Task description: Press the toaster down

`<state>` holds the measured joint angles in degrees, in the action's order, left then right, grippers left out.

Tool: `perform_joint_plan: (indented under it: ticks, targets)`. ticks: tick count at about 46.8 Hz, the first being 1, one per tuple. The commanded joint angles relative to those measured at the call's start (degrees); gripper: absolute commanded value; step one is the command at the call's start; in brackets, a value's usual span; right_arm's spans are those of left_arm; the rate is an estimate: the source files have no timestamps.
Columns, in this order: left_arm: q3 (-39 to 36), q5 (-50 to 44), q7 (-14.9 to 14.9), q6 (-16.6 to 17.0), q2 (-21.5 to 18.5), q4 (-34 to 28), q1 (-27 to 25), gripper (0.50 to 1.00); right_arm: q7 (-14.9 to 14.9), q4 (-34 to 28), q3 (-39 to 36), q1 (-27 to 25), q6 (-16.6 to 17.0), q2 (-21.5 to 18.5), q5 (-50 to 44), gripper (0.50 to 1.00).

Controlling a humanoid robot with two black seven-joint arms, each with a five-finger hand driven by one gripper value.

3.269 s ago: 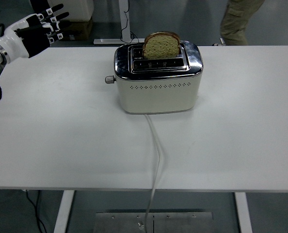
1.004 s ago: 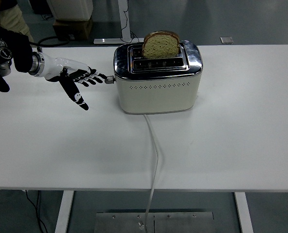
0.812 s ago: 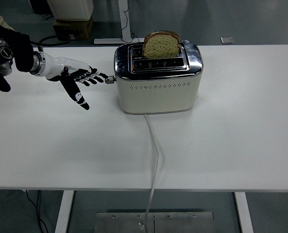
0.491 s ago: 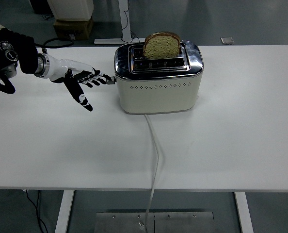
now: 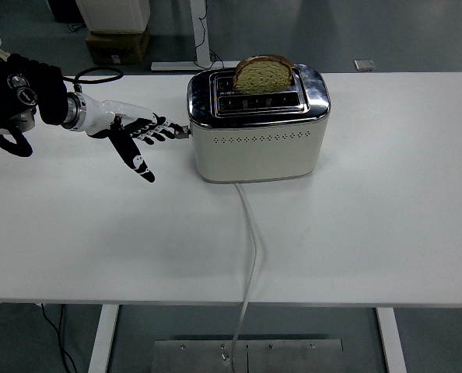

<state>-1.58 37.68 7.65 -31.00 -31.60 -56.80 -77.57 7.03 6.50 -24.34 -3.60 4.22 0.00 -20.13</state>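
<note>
1. The toaster [image 5: 256, 128] stands on the white table [image 5: 371, 217], toward the far side and near the middle.
2. A slice of bread [image 5: 264, 74] sits in one of the top slots, and its upper part is above the slot.
3. The left hand [image 5: 138, 136] reaches in from the left side of the table, at the toaster's left end.
4. Its fingers [image 5: 167, 130] are spread and hold nothing; the fingertips are at the small lever [image 5: 186, 132] on that end, and the thumb points down toward the table.
5. A white cable [image 5: 250, 256] goes from the toaster's front over the near edge of the table.
</note>
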Motion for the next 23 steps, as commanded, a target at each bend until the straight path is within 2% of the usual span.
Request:
perform_joint_plan:
  ticks: [1, 23]
  targets:
    - [0.1, 0.0, 0.0, 0.1, 0.1, 0.2, 0.3, 1.000, 0.0, 0.0, 0.0, 0.0, 0.0, 0.0, 0.1, 1.000]
    - [0.1, -0.1, -0.2, 2.2, 1.8, 1.6, 1.7, 1.000, 0.0, 0.0, 0.0, -0.5, 0.0, 0.0, 0.0, 1.000]
